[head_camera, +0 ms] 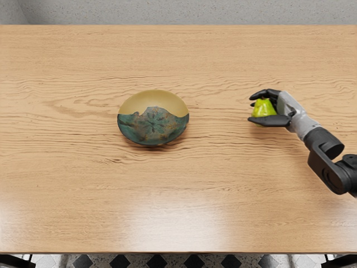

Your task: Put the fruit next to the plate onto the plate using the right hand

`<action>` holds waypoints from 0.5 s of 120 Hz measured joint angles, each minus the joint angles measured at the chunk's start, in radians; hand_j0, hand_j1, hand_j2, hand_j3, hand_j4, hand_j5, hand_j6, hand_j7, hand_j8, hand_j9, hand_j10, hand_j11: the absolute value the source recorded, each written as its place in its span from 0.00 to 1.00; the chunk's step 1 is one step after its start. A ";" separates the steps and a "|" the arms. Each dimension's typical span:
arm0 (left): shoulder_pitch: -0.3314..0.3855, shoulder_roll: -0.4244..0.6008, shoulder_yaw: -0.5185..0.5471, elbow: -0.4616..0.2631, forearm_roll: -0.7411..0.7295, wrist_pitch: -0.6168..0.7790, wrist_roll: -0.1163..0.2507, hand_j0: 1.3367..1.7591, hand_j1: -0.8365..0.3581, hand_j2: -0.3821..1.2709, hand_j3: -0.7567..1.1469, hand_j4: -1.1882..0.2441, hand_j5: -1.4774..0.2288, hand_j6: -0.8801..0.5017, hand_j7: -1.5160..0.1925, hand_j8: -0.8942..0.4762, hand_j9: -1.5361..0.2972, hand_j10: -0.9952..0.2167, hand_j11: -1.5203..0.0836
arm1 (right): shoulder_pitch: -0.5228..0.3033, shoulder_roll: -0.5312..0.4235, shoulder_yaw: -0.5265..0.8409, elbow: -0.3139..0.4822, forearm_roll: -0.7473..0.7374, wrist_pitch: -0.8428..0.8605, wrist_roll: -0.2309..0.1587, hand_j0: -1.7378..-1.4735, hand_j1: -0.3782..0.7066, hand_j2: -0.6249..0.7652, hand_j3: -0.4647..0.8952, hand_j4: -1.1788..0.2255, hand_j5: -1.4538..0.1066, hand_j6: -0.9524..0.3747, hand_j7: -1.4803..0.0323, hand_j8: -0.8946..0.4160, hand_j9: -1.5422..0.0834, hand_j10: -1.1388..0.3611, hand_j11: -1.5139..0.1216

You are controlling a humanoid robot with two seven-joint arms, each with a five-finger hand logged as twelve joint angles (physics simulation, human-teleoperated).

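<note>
The right hand (278, 108) was closed around the fruit (263, 108), a small yellow-green piece, with black fingers (264, 94) curled over its top and the thumb lying along its underside. Fruit and hand sat low at the table (178, 195), on its right side; whether the fruit touched the wood could not be told. The grey wrist and black forearm ran down and to the right, leaving the picture at its right edge. The plate (153, 118) lay well apart to the left, near the table's middle, a shallow dish with a pale yellow upper part and a mottled teal and brown lower part, holding nothing. The table was light wood with a strong grain and a soft sheen near the front. Beyond its far edge ran a grey band (178, 11); below its near edge showed black and white checkered tiles (120, 261)
</note>
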 joint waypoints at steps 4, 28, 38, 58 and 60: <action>0.000 0.000 0.000 0.000 0.000 0.000 0.000 0.76 0.99 0.23 0.40 0.83 0.87 0.64 0.89 0.65 0.84 0.82 0.95 | 0.000 0.001 0.002 0.016 0.000 -0.009 -0.007 0.33 0.50 0.41 0.34 0.35 0.43 0.36 0.47 0.29 0.47 0.38 0.45; 0.000 0.000 0.000 0.000 0.000 0.000 0.000 0.76 0.99 0.23 0.40 0.83 0.87 0.64 0.89 0.65 0.84 0.82 0.95 | 0.001 0.018 0.011 0.077 -0.001 -0.041 -0.042 0.33 0.51 0.44 0.34 0.33 0.44 0.35 0.47 0.28 0.47 0.38 0.45; 0.000 0.000 0.000 0.000 0.000 0.000 0.000 0.76 0.99 0.23 0.40 0.83 0.87 0.64 0.89 0.65 0.84 0.82 0.95 | 0.004 0.034 0.012 0.086 -0.001 -0.044 -0.056 0.33 0.51 0.44 0.34 0.33 0.44 0.35 0.47 0.28 0.47 0.37 0.45; 0.000 0.000 0.000 0.000 0.000 0.000 0.000 0.76 0.99 0.23 0.40 0.83 0.87 0.64 0.89 0.65 0.84 0.82 0.95 | 0.021 0.069 0.012 0.106 -0.002 -0.059 -0.091 0.32 0.51 0.45 0.34 0.33 0.45 0.34 0.47 0.28 0.48 0.37 0.46; 0.000 0.000 0.000 0.000 0.000 0.000 0.000 0.76 0.99 0.23 0.40 0.83 0.87 0.64 0.89 0.65 0.84 0.82 0.95 | 0.023 0.072 0.012 0.108 -0.002 -0.059 -0.095 0.32 0.51 0.45 0.34 0.33 0.45 0.34 0.47 0.28 0.48 0.37 0.46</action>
